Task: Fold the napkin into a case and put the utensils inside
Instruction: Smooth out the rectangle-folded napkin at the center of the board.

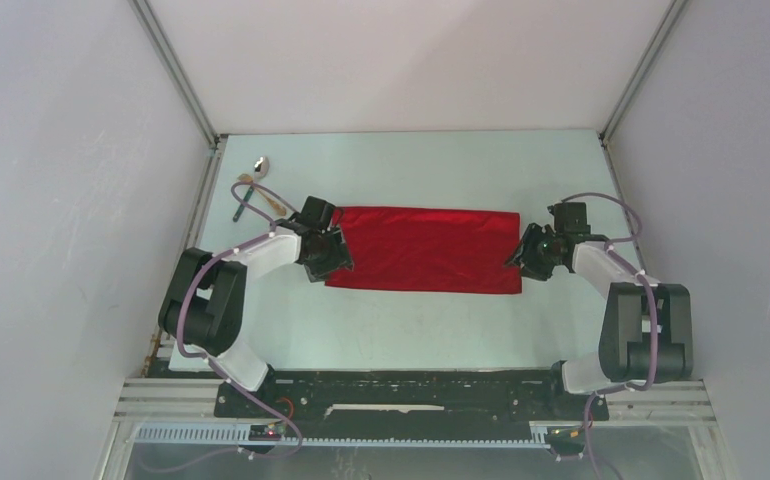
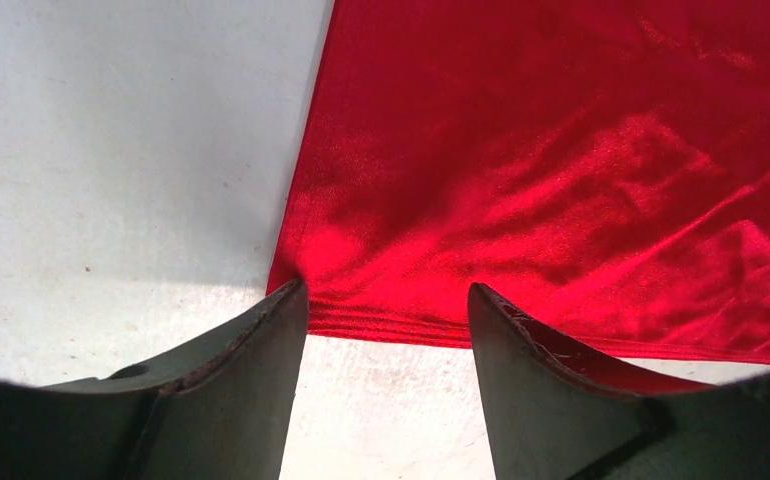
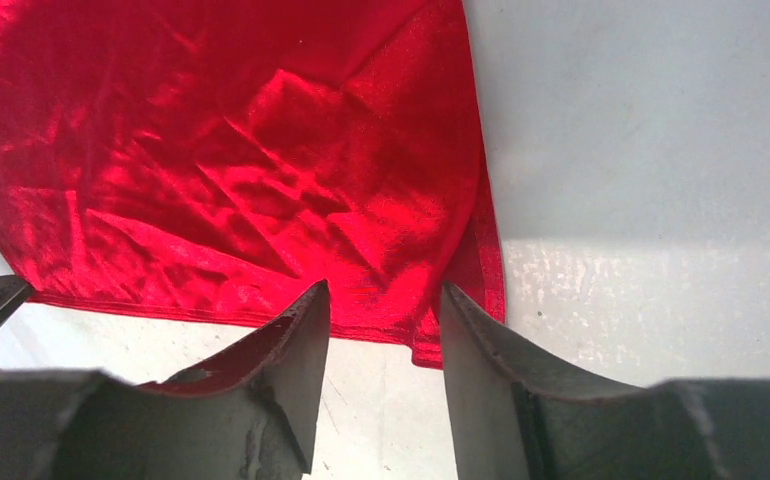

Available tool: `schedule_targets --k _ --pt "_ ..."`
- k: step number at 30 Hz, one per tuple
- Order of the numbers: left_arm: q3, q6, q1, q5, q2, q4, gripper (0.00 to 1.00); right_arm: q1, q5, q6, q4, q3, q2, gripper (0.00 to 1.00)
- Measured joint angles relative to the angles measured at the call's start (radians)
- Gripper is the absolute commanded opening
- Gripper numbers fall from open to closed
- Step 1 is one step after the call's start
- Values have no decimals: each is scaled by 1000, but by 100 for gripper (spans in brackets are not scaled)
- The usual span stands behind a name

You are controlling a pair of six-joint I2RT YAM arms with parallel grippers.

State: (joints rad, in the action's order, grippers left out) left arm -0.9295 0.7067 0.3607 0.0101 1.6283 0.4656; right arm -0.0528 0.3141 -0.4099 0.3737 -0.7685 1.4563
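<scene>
Top external view: one bright red satin napkin (image 1: 426, 250) lies as a long rectangle mid-surface (image 1: 411, 335), only part folded, I'd judge. The left claw (image 2: 388, 295) stands spread at its near left corner. The right claw (image 3: 385, 292) is spread narrower at the near right corner, and neither pinches yet. Next they must nip both corners and carry that edge over together. Two utensils wait by the far left corner: teal-handled silver spoon (image 1: 260, 164), gold fork (image 1: 267, 196).

The overhead view is bright and even, with faint shadows under the arms (image 1: 206, 300). In both wrist views the napkin (image 2: 561, 170) shows glossy highlights along its creases. The surface (image 3: 661, 120) is shaded farther off and glares pale close in. The near fingers (image 2: 231, 400) look dark.
</scene>
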Motion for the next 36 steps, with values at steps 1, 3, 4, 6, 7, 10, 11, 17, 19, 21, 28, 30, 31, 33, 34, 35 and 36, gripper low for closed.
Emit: schedule_targets --k 1,3,4,6,7,10,11,17,19,21,28,30,31,33,34,35,36 --pt "0 0 0 0 0 0 68 0 2 0 0 0 -4 46" --pt "0 0 0 0 0 0 68 0 2 0 0 1 -5 41" --pt "0 0 0 0 0 0 68 0 1 0 3 2 -5 40" --pt "0 0 0 0 -2 1 68 0 -3 0 9 3 -4 40" --pt "0 0 0 0 -3 1 68 0 -8 0 10 5 -3 41" --pt "0 0 0 -1 -9 11 68 0 -34 -2 21 11 3 45" --pt "0 0 0 -1 -13 16 68 1 -53 -3 27 14 5 49" --pt "-9 2 1 26 -75 53 72 27 -168 -3 86 23 -36 60" --pt "-19 7 1 48 -84 54 73 43 -164 -3 84 23 -67 62" --pt "-35 16 1 66 -84 50 73 62 -123 -3 68 23 -83 63" --pt "-45 38 -13 90 11 -5 75 68 81 -27 -61 27 42 64" --pt "-35 38 -18 89 28 -8 77 66 87 -30 -71 39 63 65" --pt "-32 38 -21 87 29 -8 77 65 87 -30 -72 39 61 66" --pt "-32 36 -23 72 19 -6 77 62 83 -30 -70 40 53 71" --pt "-35 35 -24 66 12 2 78 62 80 -29 -68 40 47 73" --pt "-43 34 -24 61 3 20 78 62 80 -28 -67 40 37 75" --pt "-59 34 -24 57 -6 40 78 62 82 -29 -67 39 23 76"
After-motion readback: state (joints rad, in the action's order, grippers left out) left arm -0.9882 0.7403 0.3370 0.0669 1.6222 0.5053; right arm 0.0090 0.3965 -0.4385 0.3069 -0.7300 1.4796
